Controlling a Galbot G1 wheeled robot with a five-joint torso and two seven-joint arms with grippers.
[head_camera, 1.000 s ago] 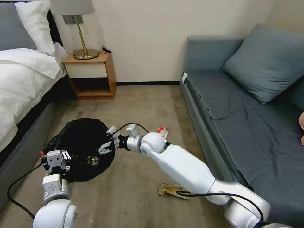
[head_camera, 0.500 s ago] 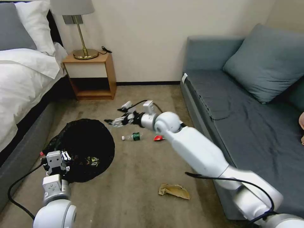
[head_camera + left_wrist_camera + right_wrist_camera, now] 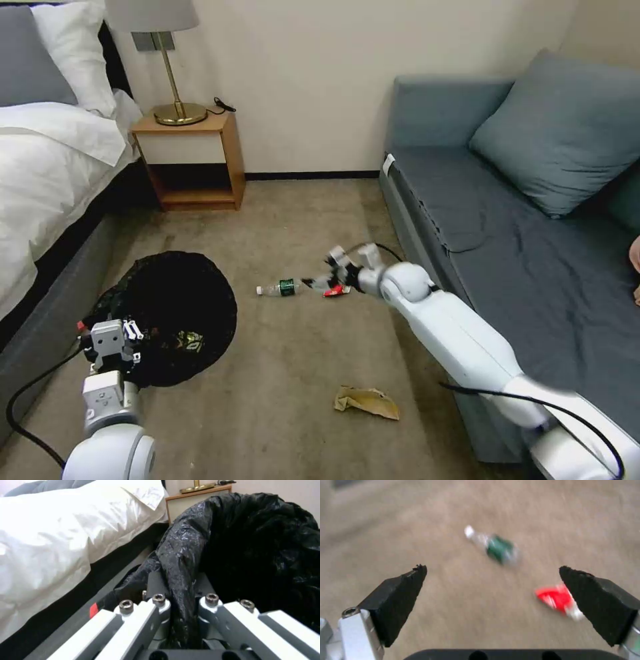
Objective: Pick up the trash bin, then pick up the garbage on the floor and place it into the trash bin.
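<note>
Right gripper [image 3: 493,572] spread wide, empty, above beige carpet [image 3: 300,373]; clear green-labelled bottle [image 3: 495,546], red wrapper [image 3: 556,600] just beneath. Left gripper [image 3: 183,600] clamped on black-lined bin rim [image 3: 186,555].

Glossy crinkled plastic lines the trash bin [image 3: 175,313]; matt short-pile carpet — the floor [image 3: 293,373]

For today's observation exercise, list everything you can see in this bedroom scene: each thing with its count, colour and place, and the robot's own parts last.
Trash bin: one, black-lined, on carpet beside the bed.
Bottle: one, clear with green label, on carpet mid-room.
Red wrapper: one, on carpet right of the bottle.
Paper bag: one, brown, crumpled, on carpet near the sofa.
Gold packet: one, inside the bin.
Bed: one, white bedding, at left.
Nightstand: one, wooden, by the wall.
Lamp: one, brass, on the nightstand.
Sofa: one, grey-blue, at right, with cushion.
Left gripper: shut on the bin's bag rim.
Right gripper: open, above the bottle and wrapper.
</note>
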